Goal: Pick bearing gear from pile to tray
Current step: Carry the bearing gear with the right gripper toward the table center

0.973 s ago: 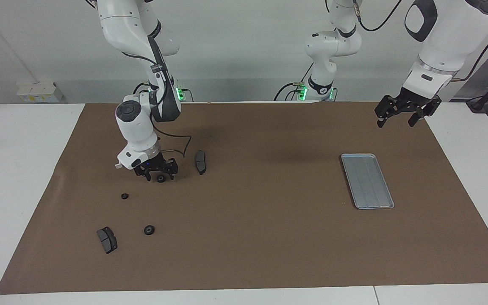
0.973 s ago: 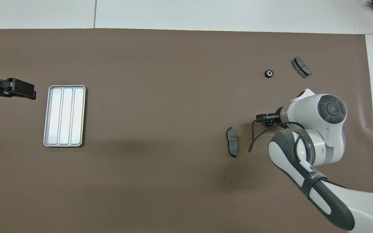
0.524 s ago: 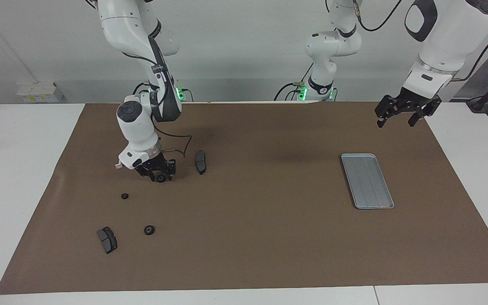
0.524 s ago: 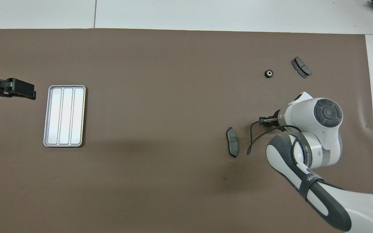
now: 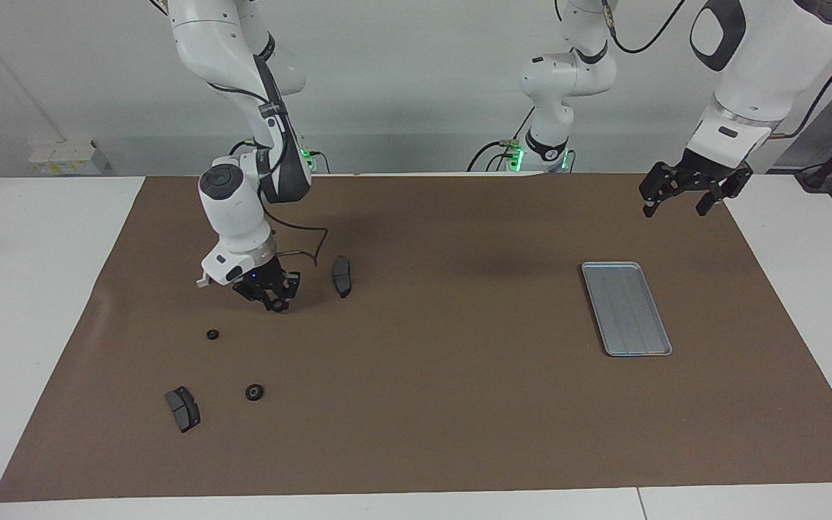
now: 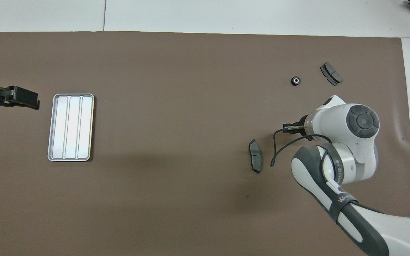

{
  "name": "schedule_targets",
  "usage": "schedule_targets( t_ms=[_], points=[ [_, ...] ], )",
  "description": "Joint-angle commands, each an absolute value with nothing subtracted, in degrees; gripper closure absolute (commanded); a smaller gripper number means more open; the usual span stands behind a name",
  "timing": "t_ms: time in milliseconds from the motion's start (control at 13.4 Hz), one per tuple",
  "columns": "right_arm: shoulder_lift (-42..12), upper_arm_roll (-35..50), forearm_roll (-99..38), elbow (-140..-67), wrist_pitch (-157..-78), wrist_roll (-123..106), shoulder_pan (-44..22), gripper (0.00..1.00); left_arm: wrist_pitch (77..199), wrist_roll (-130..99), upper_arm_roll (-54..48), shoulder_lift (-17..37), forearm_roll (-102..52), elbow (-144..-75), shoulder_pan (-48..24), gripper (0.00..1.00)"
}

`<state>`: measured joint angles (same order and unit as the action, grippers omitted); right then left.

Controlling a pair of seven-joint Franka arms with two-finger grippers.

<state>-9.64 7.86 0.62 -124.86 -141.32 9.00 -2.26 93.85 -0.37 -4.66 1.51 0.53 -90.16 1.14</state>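
My right gripper (image 5: 274, 303) is shut on a small black ring (image 5: 277, 308) and holds it just above the brown mat, beside a dark brake pad (image 5: 341, 275). In the overhead view the gripper (image 6: 290, 128) mostly hides the ring. The rest of the pile is another brake pad (image 5: 183, 409) and two black rings (image 5: 212, 334) (image 5: 254, 392), farther from the robots. No white bracket shows. The silver tray (image 5: 625, 308) (image 6: 71, 127) lies empty toward the left arm's end. My left gripper (image 5: 676, 206) (image 6: 27, 101) waits open in the air beside the tray.
The brown mat (image 5: 445, 404) covers most of the white table. A black cable (image 6: 279, 149) loops from the right wrist over the mat near the brake pad (image 6: 255, 160). One ring (image 6: 296, 80) and a pad (image 6: 331, 73) lie farther out.
My right gripper closed its fingers on the black ring and rose a little with it. The left arm has not moved.
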Motion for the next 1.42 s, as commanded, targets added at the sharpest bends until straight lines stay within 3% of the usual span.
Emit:
schedule_targets(
  t_ms=[0,224,524,898,1122,1347],
  points=[
    [-9.8,8.3,-0.5,-120.6,-138.3,17.7,-7.5,1.0,94.7,-0.9,-4.9,-0.4,0.8,-92.4,1.8,0.0],
    [-11.6,8.4,-0.4,-115.5,-137.2,27.1,-13.9,1.0,94.6,-0.9,-4.9,-0.4,0.8,-92.4,1.8,0.0],
    [-18.4,8.3,0.8,-105.1,-133.6,39.3,-21.4,1.0,94.7,-0.9,-4.9,-0.4,0.8,-92.4,1.8,0.0],
    [-30.5,8.3,10.1,-88.6,-125.2,57.0,-31.4,1.0,94.7,-0.9,-4.9,-0.4,0.8,-92.4,1.8,0.0],
    [-35.3,8.3,10.8,-84.1,-124.7,61.3,-34.3,1.0,94.7,-0.9,-4.9,-0.4,0.8,-92.4,1.8,0.0],
    [-36.1,8.3,11.4,-84.2,-125.9,63.3,-35.7,1.0,94.7,-0.9,-4.9,-0.4,0.8,-92.4,1.8,0.0]
  ],
)
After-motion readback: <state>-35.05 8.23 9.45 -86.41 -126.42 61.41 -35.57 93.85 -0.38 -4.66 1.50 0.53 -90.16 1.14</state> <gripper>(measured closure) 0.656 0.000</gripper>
